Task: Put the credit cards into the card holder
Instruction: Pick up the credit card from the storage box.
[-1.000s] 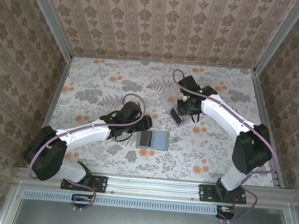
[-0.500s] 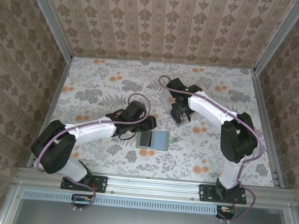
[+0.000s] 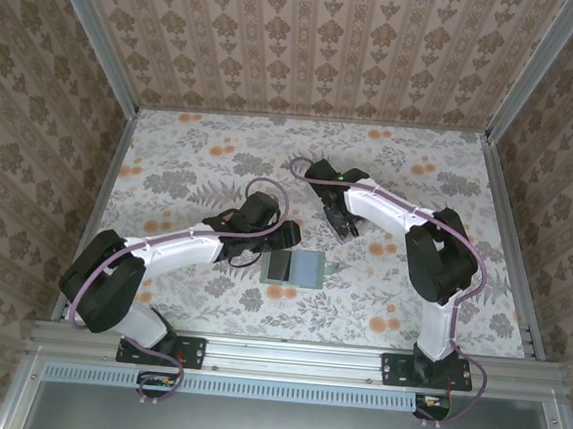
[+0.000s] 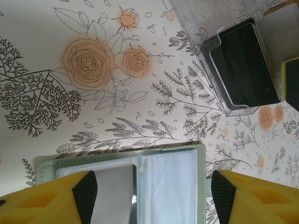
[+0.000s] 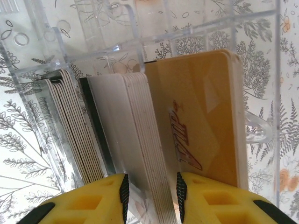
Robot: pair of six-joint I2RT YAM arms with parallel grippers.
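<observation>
The sage-green card holder (image 3: 300,268) lies open on the floral table, its clear sleeves (image 4: 168,186) facing up. My left gripper (image 3: 276,240) hovers open over it (image 4: 152,196), with one pad (image 4: 85,193) over the left flap and the other off the right edge. The credit cards stand in a clear plastic box (image 3: 344,228). An orange card (image 5: 196,112), a white stack (image 5: 135,126) and a further stack (image 5: 77,126) show there, and a black card (image 4: 243,65) in the left wrist view. My right gripper (image 5: 152,191) is down in the box, open, its fingers either side of the white stack.
Clear dividers (image 5: 117,46) of the box rise around the right gripper's fingers. Patterned walls (image 3: 301,45) enclose the table on three sides. The box sits just behind and to the right of the card holder, so both grippers work close together.
My right arm has swung in and its gripper has turned, still over the clear box. The left gripper crept slightly right toward the card holder, then held still.
</observation>
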